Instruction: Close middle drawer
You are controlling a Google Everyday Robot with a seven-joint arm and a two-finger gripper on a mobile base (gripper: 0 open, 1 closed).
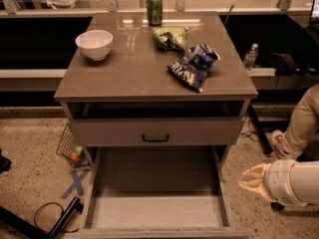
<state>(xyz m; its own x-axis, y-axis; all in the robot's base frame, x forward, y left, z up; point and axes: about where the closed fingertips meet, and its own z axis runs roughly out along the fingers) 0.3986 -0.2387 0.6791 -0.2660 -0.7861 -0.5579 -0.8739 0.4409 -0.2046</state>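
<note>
Speckled floor (pixel 30 173) all round a grey-brown cabinet (pixel 154 98), counter rail behind it. We use the cabinet as reference throughout.

Target is the middle drawer (pixel 157 210). It is pulled far out of the cabinet's front toward the camera, pale floor exposed, nothing in it. Its front panel sits at the bottom edge of view, so we can't see its handle. Above it the upper drawer (pixel 199 132), with a dark bar handle (pixel 155 138), also stands slightly proud of the cabinet, leaving a dark gap under the surface (pixel 134 68).

Our gripper (pixel 245 183) is right of the cabinet as viewed, beside the middle drawer's right wall, apart from it and touching nothing. The fingers (pixel 251 180) look drawn together into one blunt taper, holding nothing. We see them from one side only, so that's likely, not certain. Narrow makes sense to us: this is a push job, no grasp needed, and a closed tip is stiffer.

The position reads as staging. It's off to the side, so it must swing round to the front panel before any push counts. We judge the close not yet begun.

On the surface: white bowl (pixel 94 44), green can (pixel 154 8), green bag (pixel 170 37), blue chip bag (pixel 193 66). All sit back from the cabinet's front edge, so a firm shove shouldn't tip them off. One risk: someone's leg (pixel 304 118) right of the cabinet, near the arm.
</note>
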